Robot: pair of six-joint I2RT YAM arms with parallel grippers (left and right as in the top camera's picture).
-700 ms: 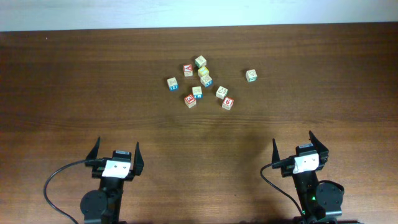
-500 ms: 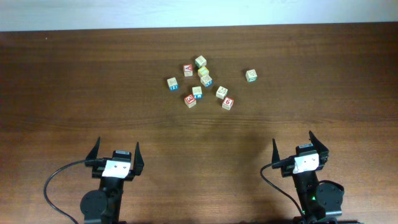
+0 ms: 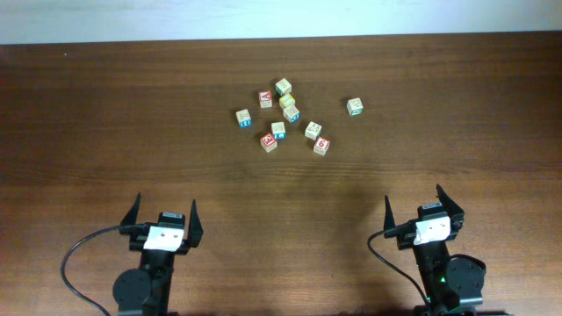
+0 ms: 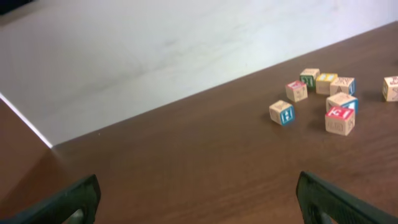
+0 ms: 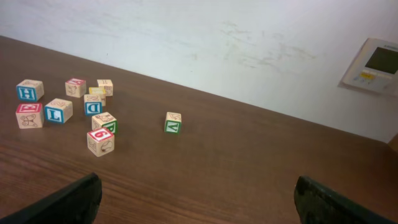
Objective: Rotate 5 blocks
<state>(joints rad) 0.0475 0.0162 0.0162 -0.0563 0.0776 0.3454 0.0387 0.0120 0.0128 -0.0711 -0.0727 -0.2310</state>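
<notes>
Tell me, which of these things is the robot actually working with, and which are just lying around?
Job: the blocks, including the red 6 block; left claw and right claw, both open.
Lying about: yellow-faced cube; wall panel.

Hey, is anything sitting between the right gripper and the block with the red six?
Nothing visible. Only bare table lies between the open right gripper and the block with the red six. It is the nearest of the cluster to that gripper; the other blocks sit beside or beyond it.
</notes>
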